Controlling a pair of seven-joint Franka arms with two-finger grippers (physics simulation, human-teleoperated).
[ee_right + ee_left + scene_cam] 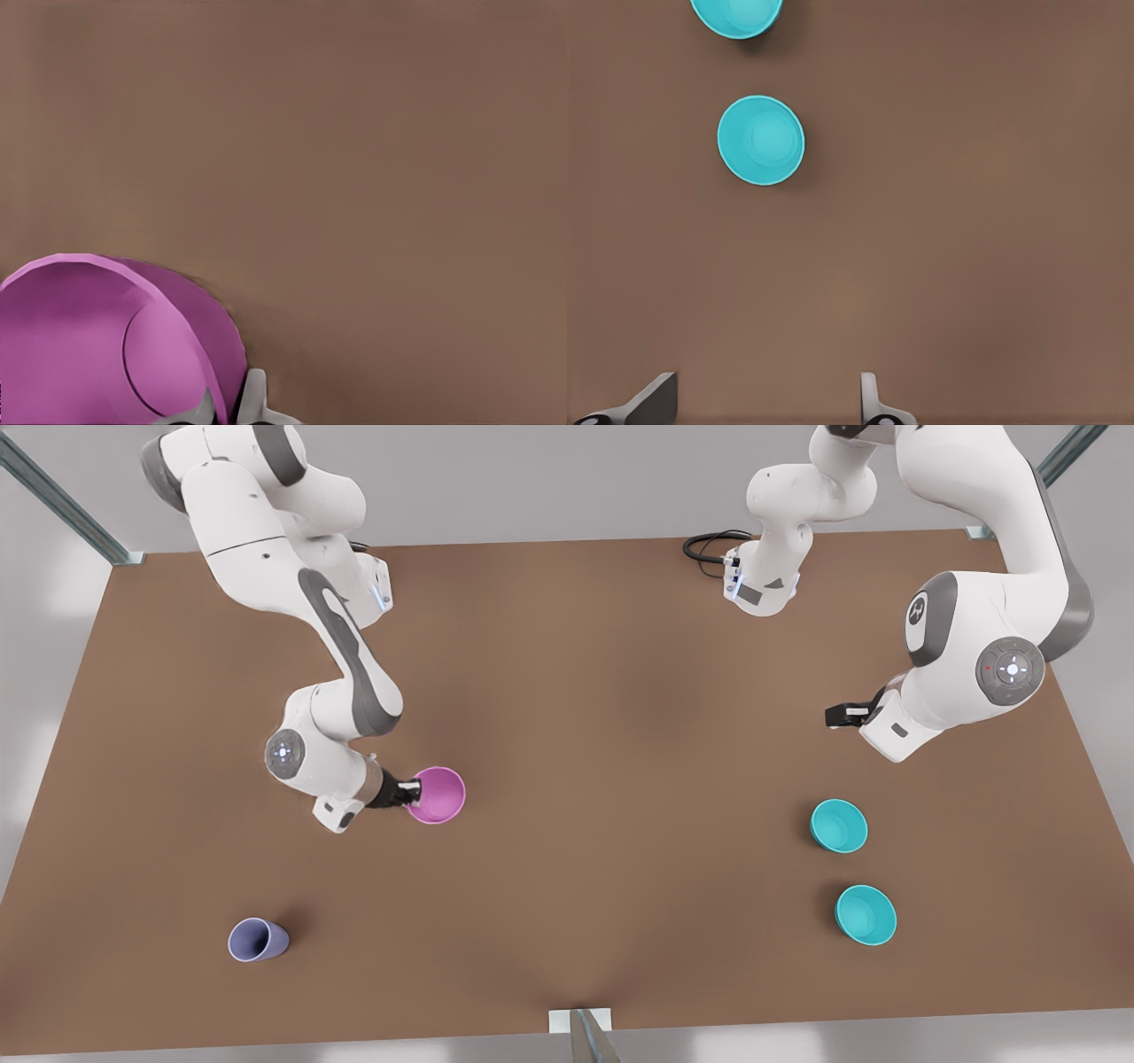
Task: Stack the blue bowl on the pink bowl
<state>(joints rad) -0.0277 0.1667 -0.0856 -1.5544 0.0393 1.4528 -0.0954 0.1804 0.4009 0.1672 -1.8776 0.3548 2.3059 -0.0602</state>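
— Where is the pink bowl (438,794) sitting?

— On the front view's left. The right claw (409,790) is gripping its rim, fingers (254,398) clamped on the wall.

— And the blue bowl (866,914)?

— It is resting on the brown surface (602,762), just beside the turquoise bowl (838,825). The left claw (837,716) is hanging above, fingers (870,398) apart, holding nothing.

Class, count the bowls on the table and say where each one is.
3. The pink bowl is left of centre in the front view, in the right gripper. Two blue-green bowls sit at that view's right: one farther back, one nearer the front edge.
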